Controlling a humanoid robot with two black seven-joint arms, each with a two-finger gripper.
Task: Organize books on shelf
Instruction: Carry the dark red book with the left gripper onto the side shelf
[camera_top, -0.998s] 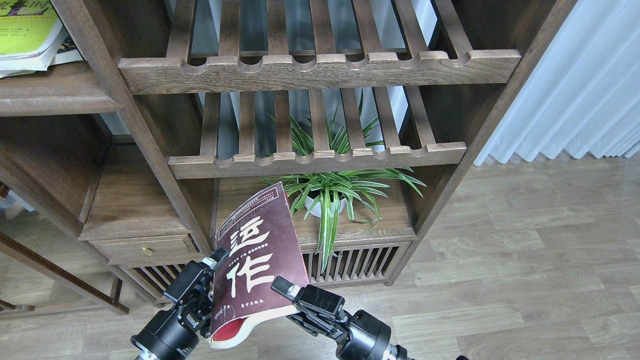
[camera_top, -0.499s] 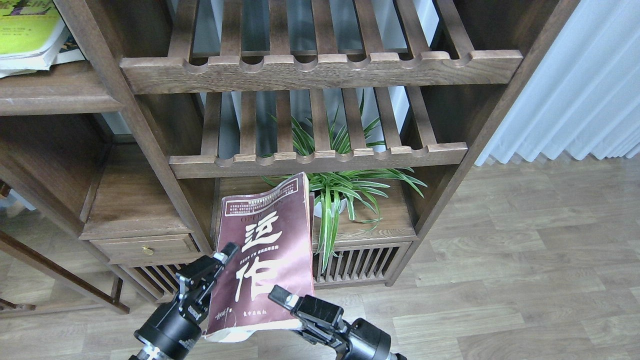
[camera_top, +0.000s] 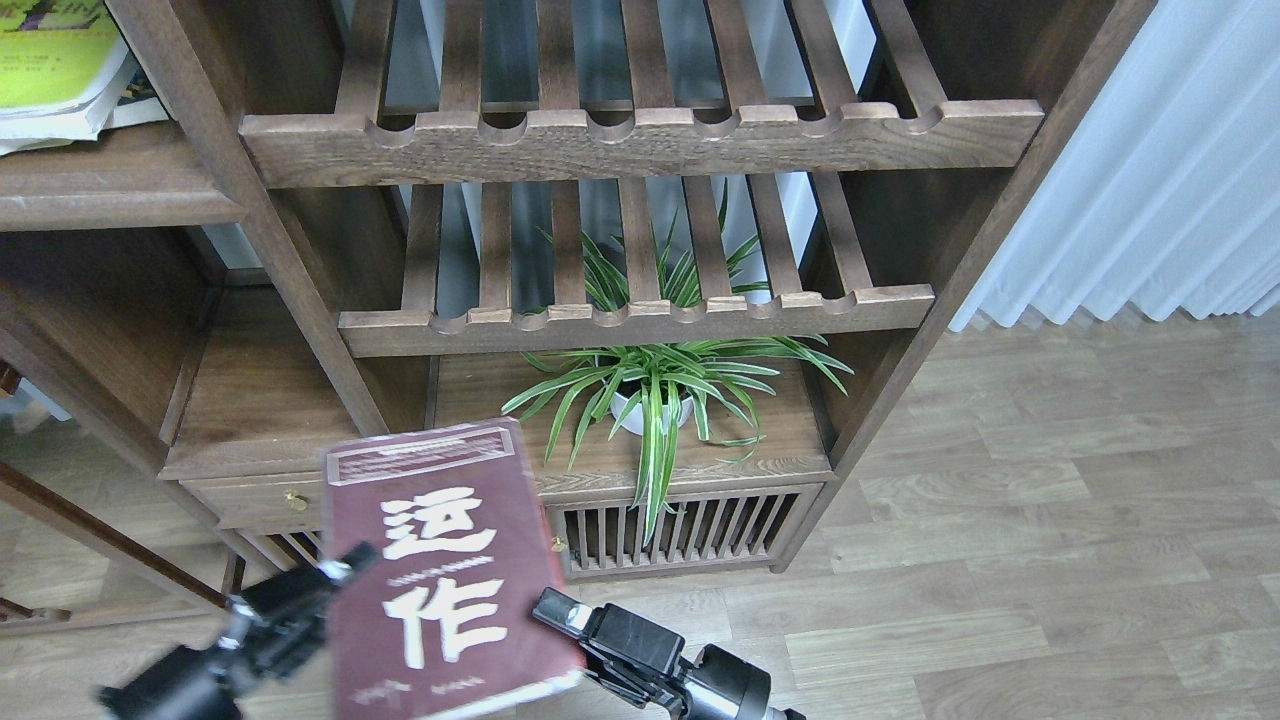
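The thick maroon book (camera_top: 440, 570) with big white characters is low in the head view, cover facing me, in front of the bookcase's bottom part. My left gripper (camera_top: 300, 600), blurred, is shut on its left edge, one finger (camera_top: 352, 556) lying over the cover. My right gripper (camera_top: 556, 612) sits at the book's lower right edge; only one finger shows. The yellow-and-white book (camera_top: 50, 60) lies on the solid dark-brown shelf (camera_top: 110, 195) at the top left. The "300" book cannot be made out.
Two slatted racks with notched front rails (camera_top: 640, 140) (camera_top: 640, 320) fill the bookcase's middle. A potted spider plant (camera_top: 650, 390) stands on the low board beneath them. A small drawer (camera_top: 270, 495) is at the lower left. A white curtain (camera_top: 1150, 170) and wood floor (camera_top: 1000, 560) are to the right.
The maroon book has swung left and down with my left gripper, uncovering the plant. The right gripper has stayed almost in place, now at the book's right edge.
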